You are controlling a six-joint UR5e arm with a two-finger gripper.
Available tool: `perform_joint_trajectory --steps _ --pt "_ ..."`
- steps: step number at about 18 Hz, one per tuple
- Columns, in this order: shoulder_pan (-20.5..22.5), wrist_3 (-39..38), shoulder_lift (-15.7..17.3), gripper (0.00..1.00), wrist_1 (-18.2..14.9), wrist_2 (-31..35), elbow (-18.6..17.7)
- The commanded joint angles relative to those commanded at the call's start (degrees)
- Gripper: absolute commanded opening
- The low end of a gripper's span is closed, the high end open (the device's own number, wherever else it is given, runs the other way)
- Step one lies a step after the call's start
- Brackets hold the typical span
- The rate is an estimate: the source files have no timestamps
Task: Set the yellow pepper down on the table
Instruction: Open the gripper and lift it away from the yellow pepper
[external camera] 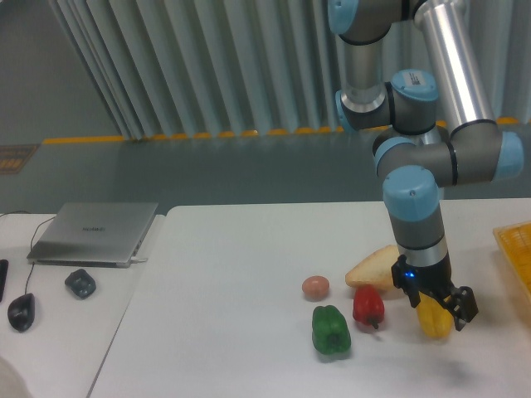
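Note:
The yellow pepper [434,321] is glossy and sits below my open gripper [437,316] at the right of the white table [216,332]. The pepper's underside is close to the tabletop; I cannot tell whether it touches. The red pepper [367,306] is just to its left, and the green pepper [331,331] is further left.
A pale bread wedge [374,269] lies behind the red pepper. A small pinkish round item [315,287] lies left of it. A yellow tray edge [516,253] is at the far right. A silver laptop [95,232], a mouse [21,312] and a dark object [80,283] sit on the left desk.

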Motion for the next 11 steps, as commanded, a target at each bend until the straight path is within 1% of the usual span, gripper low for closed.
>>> perform_joint_trajectory --steps 4,6,11 --pt "2.1 12.12 2.55 1.0 -0.53 0.53 -0.17" --pt "3.86 16.44 3.6 1.0 -1.31 0.35 -0.18" --pt "6.76 18.75 4.83 1.0 -2.55 -0.7 -0.26"
